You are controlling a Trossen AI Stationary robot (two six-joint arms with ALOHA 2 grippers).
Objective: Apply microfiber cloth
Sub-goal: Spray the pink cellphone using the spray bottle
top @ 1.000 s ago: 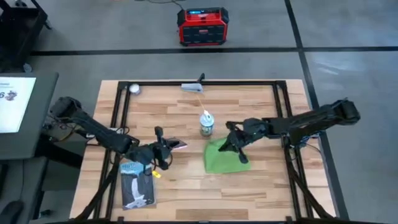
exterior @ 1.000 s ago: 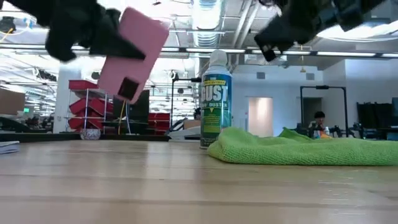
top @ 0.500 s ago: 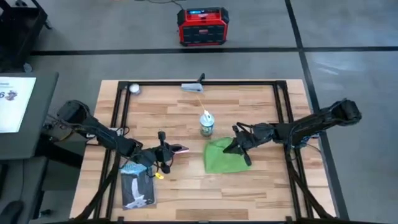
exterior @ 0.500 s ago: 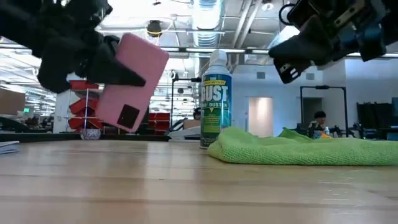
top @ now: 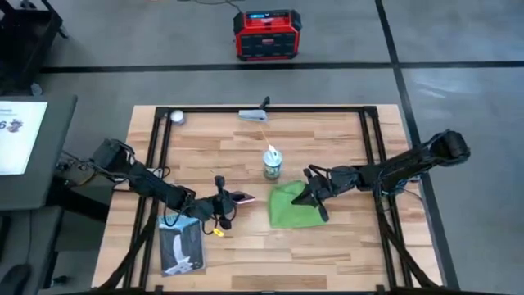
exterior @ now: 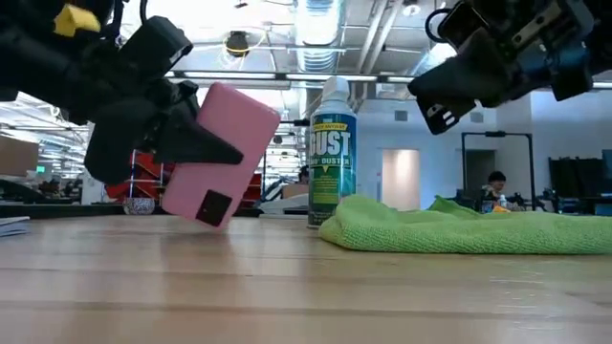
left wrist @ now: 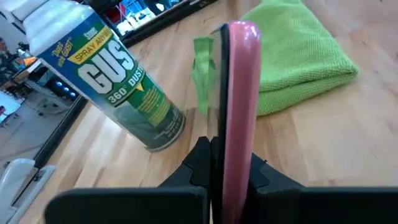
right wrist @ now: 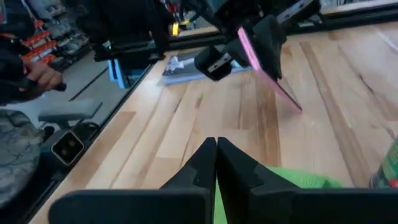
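My left claw (exterior: pixel 206 153) clamps the pink phone (exterior: pixel 218 153), tilted, low over the wooden table (top: pixel 327 246), left of the can (top: pixel 272 164). My right claw (top: pixel 313 197), fingers pressed together on nothing, hangs above the cloth (top: pixel 292 206), which lies folded just right of the can. Behind the can: workshop, ceiling lights.
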